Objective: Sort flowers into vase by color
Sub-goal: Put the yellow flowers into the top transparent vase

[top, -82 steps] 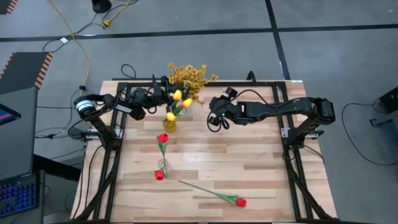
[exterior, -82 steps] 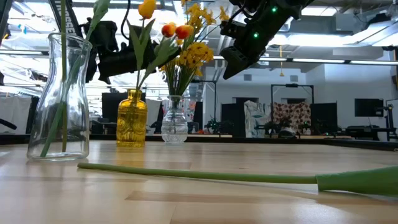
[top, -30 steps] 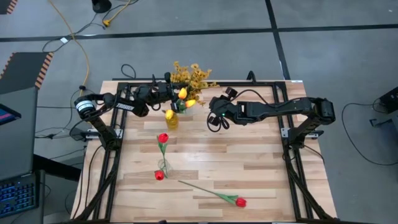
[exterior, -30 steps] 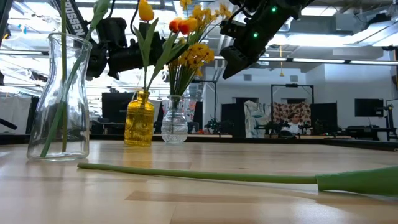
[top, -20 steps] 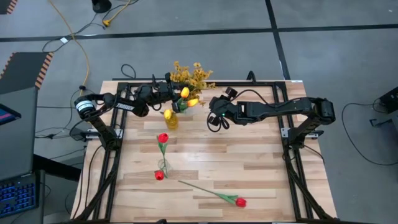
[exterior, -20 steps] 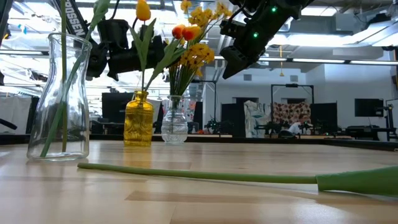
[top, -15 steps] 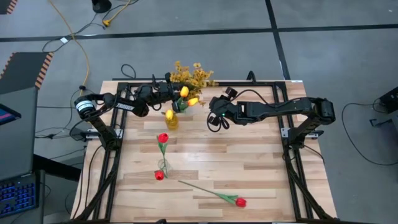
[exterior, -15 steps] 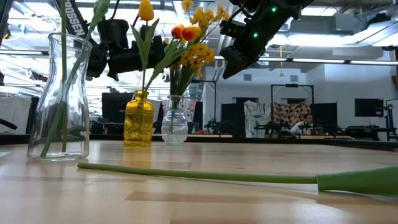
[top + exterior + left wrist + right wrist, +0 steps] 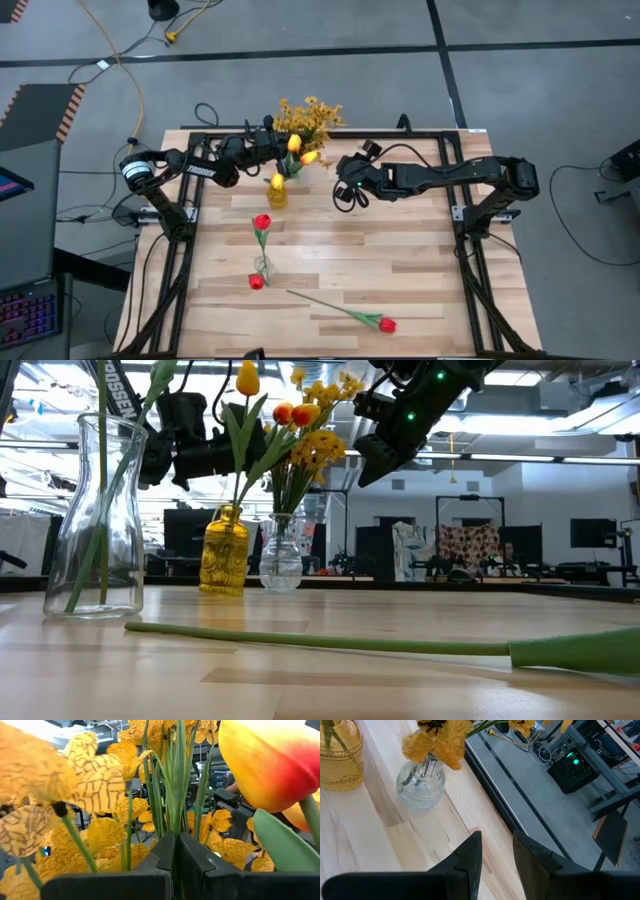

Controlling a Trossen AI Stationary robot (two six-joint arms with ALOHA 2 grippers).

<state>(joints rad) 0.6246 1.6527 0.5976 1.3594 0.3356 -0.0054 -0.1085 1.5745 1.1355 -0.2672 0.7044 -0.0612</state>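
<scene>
Left end effector (image 9: 176,851) is clamped on the green stems of the mustard spray, above the clear round vase. Right end effector (image 9: 496,851), beside the mustard spray (image 9: 310,113), hangs slightly parted and empty.

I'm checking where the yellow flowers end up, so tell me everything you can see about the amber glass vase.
The amber vase is a small bottle of translucent yellow glass with a textured body and a narrower neck. It stands upright on the wooden table, near the far edge on the left arm's side, close beside a clear round vase; whether the two touch cannot be told. Green stems of yellow-orange tulips rise from its mouth. The left gripper is above and beside it, among the flowers, not on the glass.
</scene>
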